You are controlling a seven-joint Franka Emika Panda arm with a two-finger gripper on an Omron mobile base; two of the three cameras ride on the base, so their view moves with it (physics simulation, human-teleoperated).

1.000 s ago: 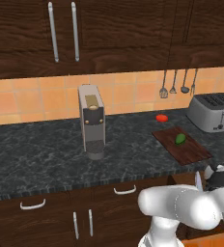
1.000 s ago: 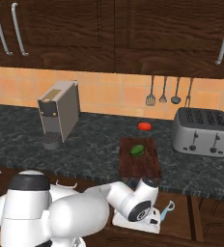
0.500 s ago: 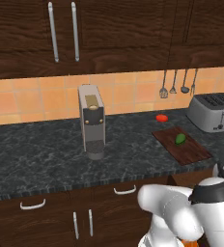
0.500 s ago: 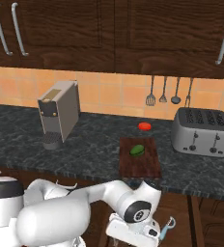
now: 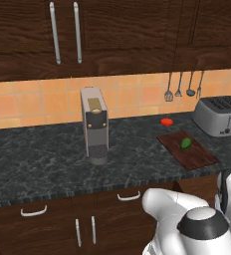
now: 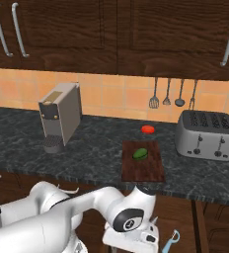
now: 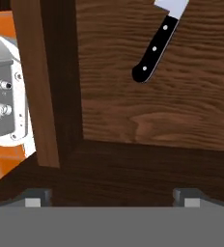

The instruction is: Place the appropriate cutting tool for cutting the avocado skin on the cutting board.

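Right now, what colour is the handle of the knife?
Black, with small silver rivets. The knife handle shows best in the hand view.

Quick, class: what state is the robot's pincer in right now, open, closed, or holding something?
Pincer: open, holding nothing; fingertips far apart, knife lies beyond them.

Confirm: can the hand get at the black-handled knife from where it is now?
Probably yes. In the hand view the black-handled knife lies on bare wood ahead of the open hand, and nothing sits between them.
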